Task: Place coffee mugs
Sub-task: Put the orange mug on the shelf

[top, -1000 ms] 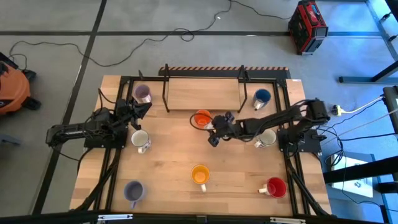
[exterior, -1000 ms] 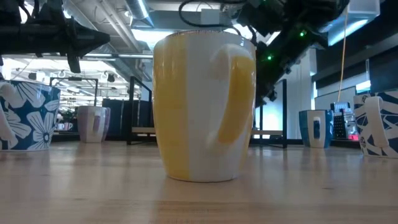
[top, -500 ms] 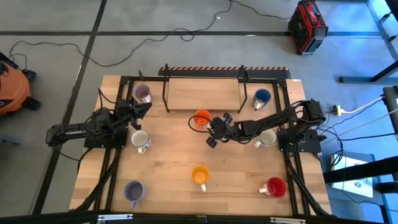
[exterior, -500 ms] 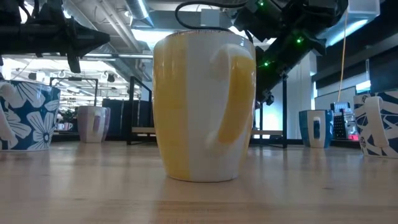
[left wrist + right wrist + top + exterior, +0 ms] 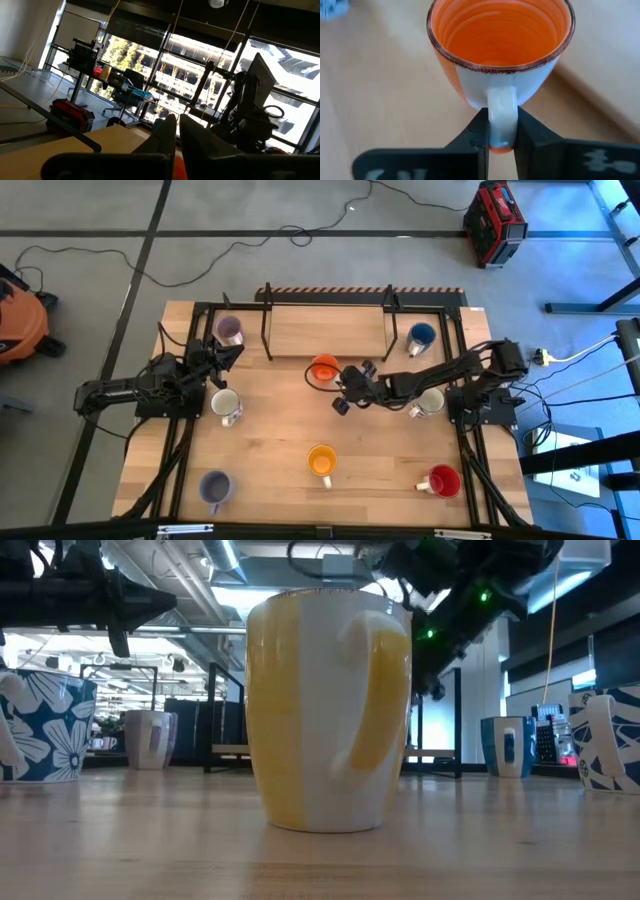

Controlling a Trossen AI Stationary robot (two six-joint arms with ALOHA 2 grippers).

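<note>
Orange mug [image 5: 500, 45] upright, mouth up, handle toward three o'clock, pinched by right gripper [image 5: 501, 131], left gripper [image 5: 177, 131] closed, empty.

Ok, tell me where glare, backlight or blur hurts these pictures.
Low view: the near yellow and white mug fills the frame, backlit by bright windows, so the arms above are dark shapes. Left wrist view: strong window backlight leaves the left gripper in silhouette. Right wrist view: evenly lit; the orange mug reads clearly, the right gripper closed on its handle.
</note>
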